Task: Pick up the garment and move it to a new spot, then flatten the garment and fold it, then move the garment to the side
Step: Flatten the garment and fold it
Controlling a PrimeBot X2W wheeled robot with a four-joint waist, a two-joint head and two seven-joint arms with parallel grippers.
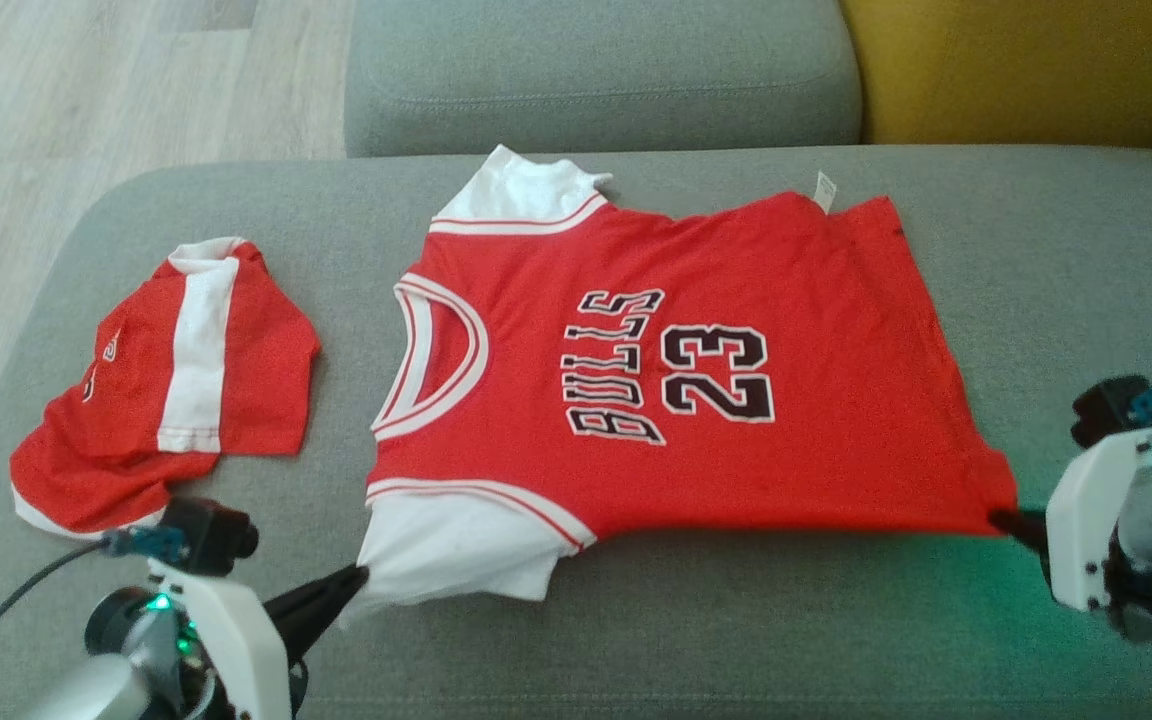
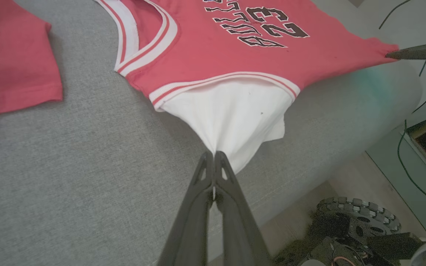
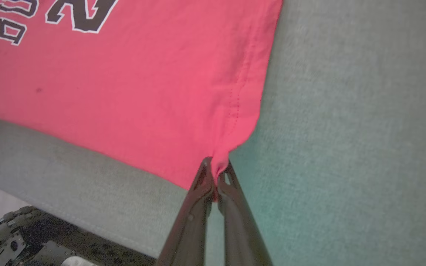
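Observation:
The garment (image 1: 736, 300) is a red jersey with white sleeves and black "BULLS 23" lettering, spread on the grey sofa seat with its neck toward the left. My left gripper (image 1: 354, 578) is shut on the near white sleeve (image 2: 231, 118), which pulls to a point at the left gripper (image 2: 213, 157). My right gripper (image 1: 1004, 520) is shut on the near hem corner (image 3: 231, 140), bunched between the closed fingers of the right gripper (image 3: 216, 170). The near edge of the garment is stretched taut between the two grips.
A second red and white garment (image 1: 176, 380) lies crumpled at the left of the grey sofa seat (image 1: 1086, 250). A grey back cushion (image 1: 596, 70) and a yellow cushion (image 1: 1026, 60) stand behind. The robot's wheeled base (image 2: 357, 221) sits below the seat's front edge.

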